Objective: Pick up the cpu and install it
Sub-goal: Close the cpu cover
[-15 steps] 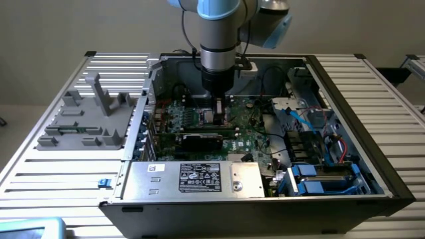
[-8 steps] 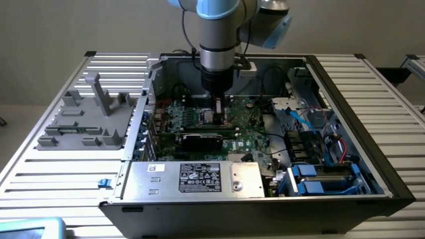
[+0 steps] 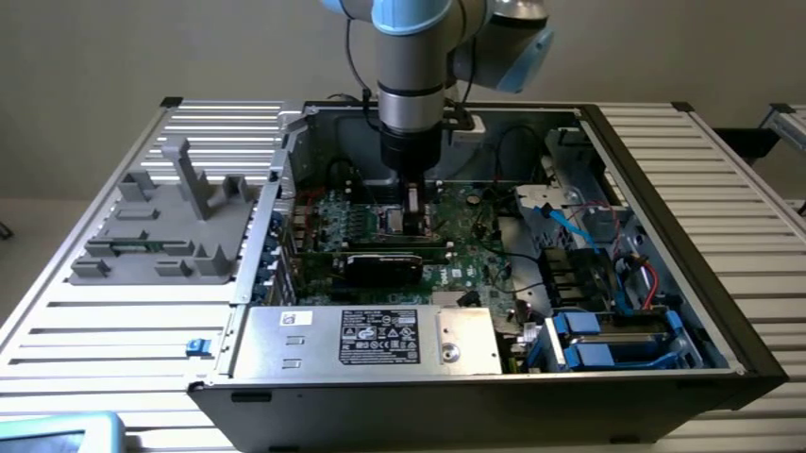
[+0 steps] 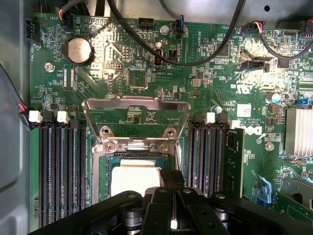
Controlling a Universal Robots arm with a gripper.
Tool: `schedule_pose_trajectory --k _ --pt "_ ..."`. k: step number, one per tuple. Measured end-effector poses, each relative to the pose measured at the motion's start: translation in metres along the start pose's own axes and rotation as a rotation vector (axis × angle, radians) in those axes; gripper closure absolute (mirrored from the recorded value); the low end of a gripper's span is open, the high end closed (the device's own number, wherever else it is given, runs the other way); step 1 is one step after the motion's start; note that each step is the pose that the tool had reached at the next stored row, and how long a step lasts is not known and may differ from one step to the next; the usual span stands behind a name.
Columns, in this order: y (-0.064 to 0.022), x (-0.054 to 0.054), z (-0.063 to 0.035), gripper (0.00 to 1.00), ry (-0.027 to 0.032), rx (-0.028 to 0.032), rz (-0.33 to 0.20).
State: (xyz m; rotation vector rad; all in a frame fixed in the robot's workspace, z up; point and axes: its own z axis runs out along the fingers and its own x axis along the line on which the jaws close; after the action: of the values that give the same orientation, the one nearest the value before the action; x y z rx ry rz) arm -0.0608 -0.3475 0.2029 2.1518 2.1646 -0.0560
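Observation:
The cpu point(image 4: 134, 180), a silvery square chip with a thin green rim, lies level over the socket on the green motherboard point(image 4: 210, 83). The socket's metal load plate point(image 4: 136, 115) stands flipped open just beyond it. My gripper point(image 4: 172, 178) reaches down into the open computer case, fingers closed together on one edge of the cpu. In the exterior view the gripper point(image 3: 410, 225) stands upright over the middle of the board, its tips low among the components.
Black memory slots point(image 4: 63, 166) flank the socket, and a memory stick point(image 4: 234, 161) stands in one. Black cables point(image 4: 195, 54) loop across the board. A silver power supply box point(image 3: 365, 338) fills the case's front. A grey fixture point(image 3: 170, 222) sits on the exterior view's left.

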Motion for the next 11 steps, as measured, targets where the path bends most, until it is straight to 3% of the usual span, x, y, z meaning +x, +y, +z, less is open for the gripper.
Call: schedule_pose_trajectory --k 11 --pt "0.0039 -0.002 -0.0385 0.89 -0.0001 0.0 0.0"
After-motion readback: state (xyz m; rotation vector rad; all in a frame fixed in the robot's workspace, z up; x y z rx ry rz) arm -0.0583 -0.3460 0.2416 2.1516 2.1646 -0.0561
